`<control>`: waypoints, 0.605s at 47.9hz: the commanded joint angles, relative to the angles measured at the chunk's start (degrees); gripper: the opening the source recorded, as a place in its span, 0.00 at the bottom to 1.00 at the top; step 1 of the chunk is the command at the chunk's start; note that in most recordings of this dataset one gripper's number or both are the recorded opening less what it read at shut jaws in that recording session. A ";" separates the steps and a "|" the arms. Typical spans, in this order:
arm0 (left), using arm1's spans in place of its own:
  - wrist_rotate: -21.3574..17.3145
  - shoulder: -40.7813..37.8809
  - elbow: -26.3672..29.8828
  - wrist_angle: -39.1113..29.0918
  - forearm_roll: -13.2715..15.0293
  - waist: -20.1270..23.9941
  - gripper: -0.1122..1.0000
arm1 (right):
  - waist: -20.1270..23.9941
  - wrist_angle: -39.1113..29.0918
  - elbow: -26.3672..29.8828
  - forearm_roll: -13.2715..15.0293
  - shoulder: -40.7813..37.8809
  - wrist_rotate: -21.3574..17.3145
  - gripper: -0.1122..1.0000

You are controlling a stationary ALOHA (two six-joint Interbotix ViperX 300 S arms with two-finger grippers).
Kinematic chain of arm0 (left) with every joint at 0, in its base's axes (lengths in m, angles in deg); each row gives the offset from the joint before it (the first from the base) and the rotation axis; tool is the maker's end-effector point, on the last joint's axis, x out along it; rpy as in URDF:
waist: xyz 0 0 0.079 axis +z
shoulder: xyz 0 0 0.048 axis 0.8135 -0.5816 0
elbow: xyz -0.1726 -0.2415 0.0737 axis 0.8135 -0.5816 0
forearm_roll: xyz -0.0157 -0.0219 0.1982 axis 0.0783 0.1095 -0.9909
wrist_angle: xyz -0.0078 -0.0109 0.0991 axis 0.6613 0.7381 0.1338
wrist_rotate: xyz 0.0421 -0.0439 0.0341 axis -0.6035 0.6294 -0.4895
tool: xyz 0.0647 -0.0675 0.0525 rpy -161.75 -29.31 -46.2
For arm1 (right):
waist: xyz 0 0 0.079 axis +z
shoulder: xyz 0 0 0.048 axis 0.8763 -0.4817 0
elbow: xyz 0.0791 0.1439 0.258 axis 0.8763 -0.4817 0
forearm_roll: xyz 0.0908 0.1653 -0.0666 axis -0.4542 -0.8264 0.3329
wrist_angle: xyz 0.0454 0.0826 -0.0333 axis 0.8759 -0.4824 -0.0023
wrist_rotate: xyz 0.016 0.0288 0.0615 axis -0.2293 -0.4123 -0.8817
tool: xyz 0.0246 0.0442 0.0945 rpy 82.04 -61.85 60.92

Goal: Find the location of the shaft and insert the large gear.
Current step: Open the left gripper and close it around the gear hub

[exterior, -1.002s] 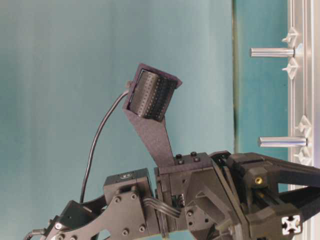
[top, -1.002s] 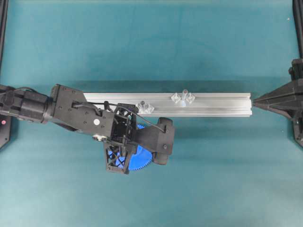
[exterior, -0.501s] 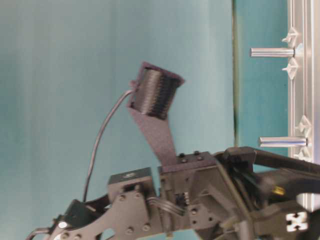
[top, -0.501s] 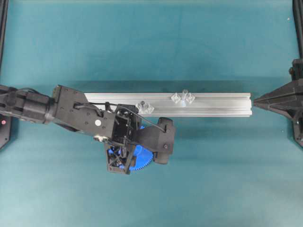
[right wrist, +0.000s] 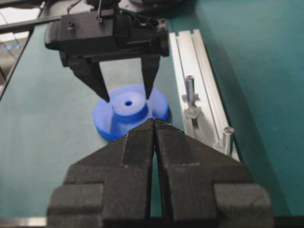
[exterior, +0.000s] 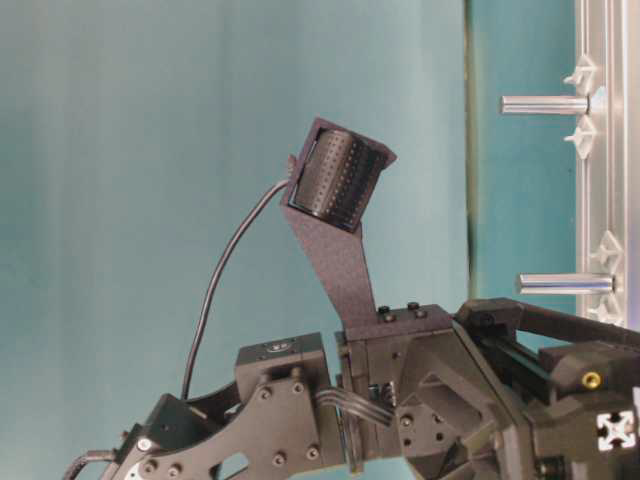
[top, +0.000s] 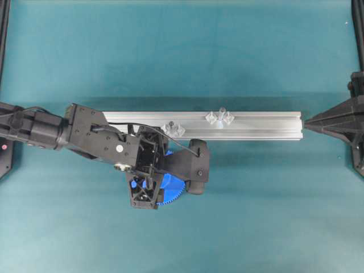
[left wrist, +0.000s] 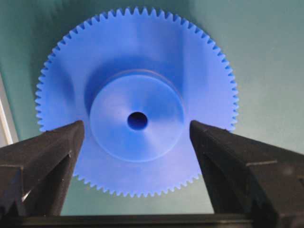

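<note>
One teal mat (top: pixel 256 199) bears the large gear (left wrist: pixel 137 118) under the released left hand (left wrist: pixel 137 137).

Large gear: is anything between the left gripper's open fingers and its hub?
Nothing visible. In the left wrist view the left gripper is open, with a finger on each side of the raised hub of the large gear, and only bare blue gear face shows in the gaps. The right wrist view agrees.
</note>
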 commanded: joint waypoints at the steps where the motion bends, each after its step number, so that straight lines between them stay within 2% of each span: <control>1: 0.00 0.79 1.05 0.26 -0.18 -0.26 0.93 | -0.09 0.26 0.62 0.00 -0.18 -0.53 0.13; 21: 0.26 -0.26 1.32 0.97 -0.26 -0.18 0.93 | -0.09 -1.32 0.62 0.00 0.00 -0.53 0.13; 29: 0.44 -1.58 0.62 3.96 -0.26 -0.18 0.93 | -0.09 -2.02 0.62 0.00 0.00 -0.53 0.13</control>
